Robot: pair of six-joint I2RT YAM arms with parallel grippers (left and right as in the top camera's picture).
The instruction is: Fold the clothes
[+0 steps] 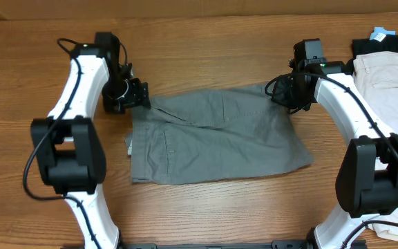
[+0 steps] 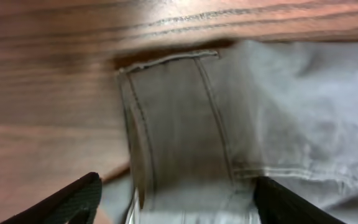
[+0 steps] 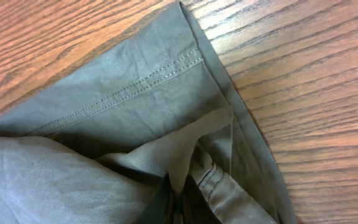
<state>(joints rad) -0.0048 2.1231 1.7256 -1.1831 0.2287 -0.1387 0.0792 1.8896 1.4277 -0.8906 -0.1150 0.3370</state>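
The grey shorts (image 1: 213,135) lie spread on the wooden table (image 1: 206,48), partly folded, with the far edge drawn up between my two grippers. My left gripper (image 1: 138,97) is at the shorts' far-left corner. In the left wrist view its fingers (image 2: 179,208) are wide apart, with the stitched waistband (image 2: 179,124) lying between them. My right gripper (image 1: 280,93) is at the far-right corner. In the right wrist view its jaws (image 3: 178,202) are shut on a pinched fold of the shorts (image 3: 104,106), beside a stitched hem.
A folded beige garment (image 1: 392,76) lies at the right edge, with a black garment (image 1: 392,45) and a blue tag (image 1: 381,33) behind it. More pale cloth (image 1: 392,234) shows at the bottom right, behind the right arm's base.
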